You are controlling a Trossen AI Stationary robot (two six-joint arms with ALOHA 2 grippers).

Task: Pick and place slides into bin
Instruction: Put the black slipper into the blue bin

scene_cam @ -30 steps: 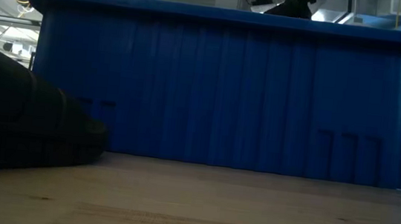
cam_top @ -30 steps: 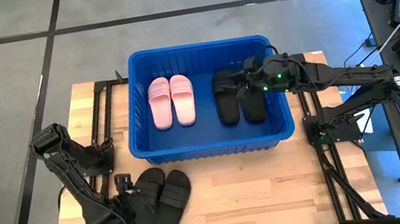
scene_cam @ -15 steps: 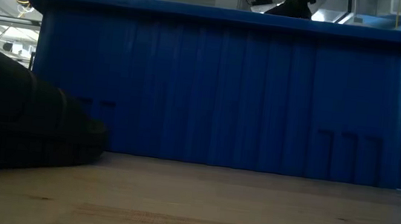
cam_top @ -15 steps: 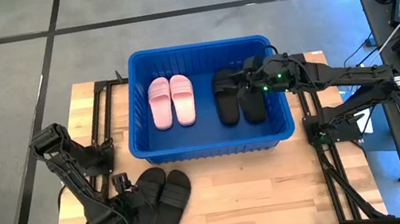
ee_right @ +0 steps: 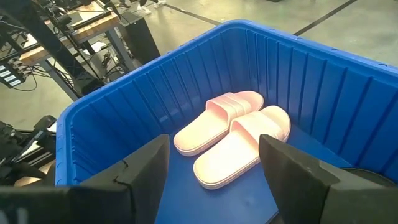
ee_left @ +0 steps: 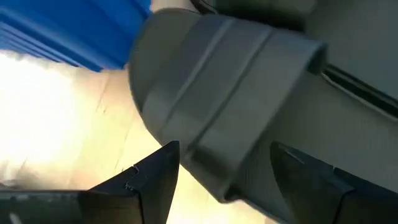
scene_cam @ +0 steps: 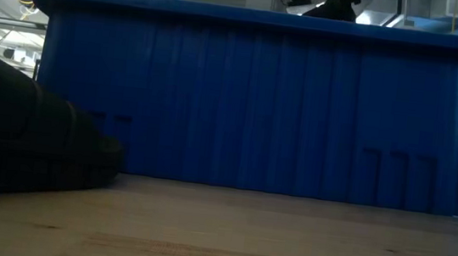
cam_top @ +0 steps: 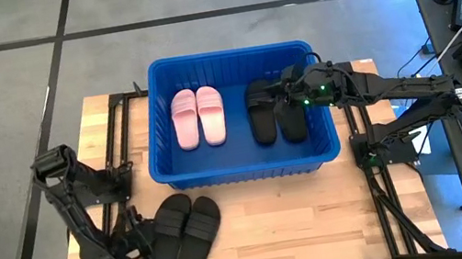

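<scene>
on the left arm our fingers [ee_left: 155, 180] stand open, one beside the edge and one over the sole of a black slide [ee_left: 224, 106] that lies on the desk [cam_top: 301, 221] in front of the bin [cam_top: 247, 171]. they do not touch it yet, as far as we can see. this slide and its partner [cam_top: 197, 237] lie side by side, just beside the left gripper [cam_top: 138, 246].

we judge these slides to be light and made of soft foam or rubber, so they will bend a little and not break. the wide strap looks like the best place to take hold, because the sole is flat and low on the wood. the strap may fold under pressure, so a firm close is needed.

the right gripper [ee_right: 208, 162] hangs inside the bin with its fingers apart and holds nothing. below it lies a black pair [cam_top: 275, 111], and the pink pair [ee_right: 233, 134] lies next to that on the blue floor.
</scene>
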